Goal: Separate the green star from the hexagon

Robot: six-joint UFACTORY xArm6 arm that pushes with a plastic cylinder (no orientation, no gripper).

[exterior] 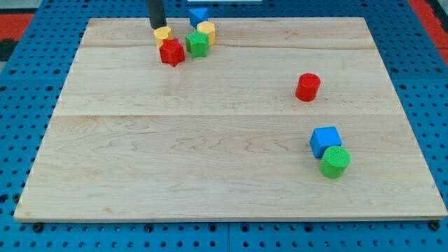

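Observation:
The green star (pixel 197 43) lies near the view's top, left of centre. It touches the yellow hexagon (pixel 206 31), which sits just above and to its right. A red star (pixel 172 52) lies to the green star's lower left, close against it. A small yellow block (pixel 163 33), perhaps a heart, sits above the red star. A blue triangle-like block (pixel 199 15) sits above the hexagon at the board's top edge. My tip (pixel 157 27) is at the upper left of the small yellow block, touching or nearly touching it, left of the whole cluster.
A red cylinder (pixel 307 87) stands right of centre. A blue cube (pixel 325 140) and a green cylinder (pixel 334 162) touch each other at the lower right. The wooden board (pixel 210 161) rests on a blue pegboard surface.

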